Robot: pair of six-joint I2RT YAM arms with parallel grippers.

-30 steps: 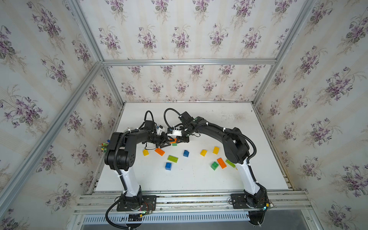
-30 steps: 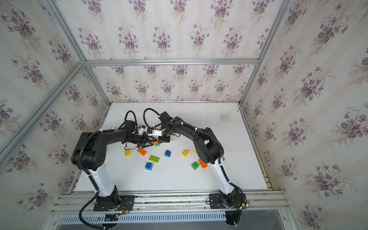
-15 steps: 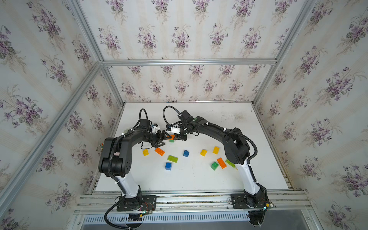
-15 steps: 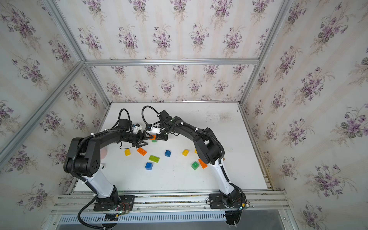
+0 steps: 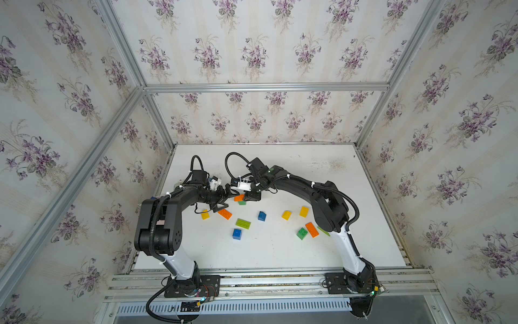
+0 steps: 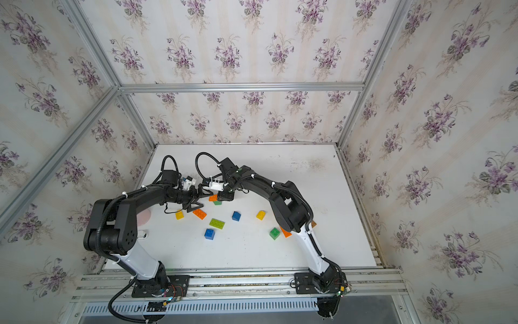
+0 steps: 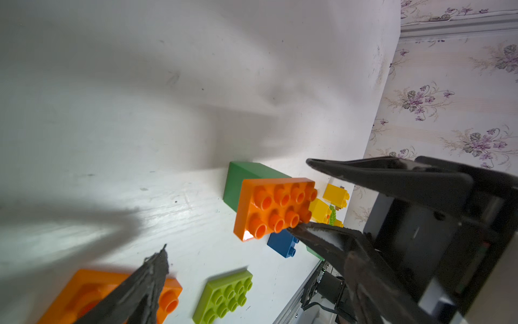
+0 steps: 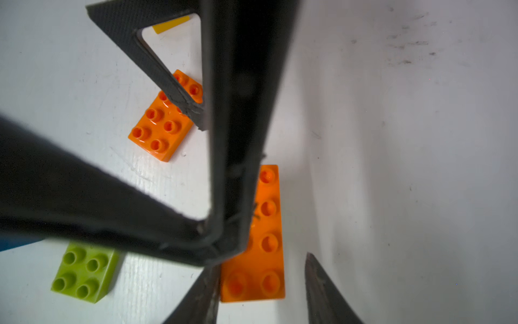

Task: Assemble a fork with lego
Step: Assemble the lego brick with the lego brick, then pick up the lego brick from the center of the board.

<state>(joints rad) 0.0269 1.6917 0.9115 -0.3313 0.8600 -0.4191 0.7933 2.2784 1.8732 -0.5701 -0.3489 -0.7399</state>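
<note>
The right pincer (image 8: 260, 291), spread, straddles the orange brick (image 8: 260, 252) stacked on the green brick (image 7: 246, 176).

Both arms are built alike: a black base plate bolted to the aluminium rail, a white lower link (image 5: 179, 259), then bulky black joint housings and black upper links. Black corrugated cable loops (image 5: 234, 160) arch over each wrist, held by white zip ties, beside small white connector blocks (image 5: 241, 184). The fingers (image 7: 386, 175) are thin, black, triangular and open-framed, with frayed tips.
</note>
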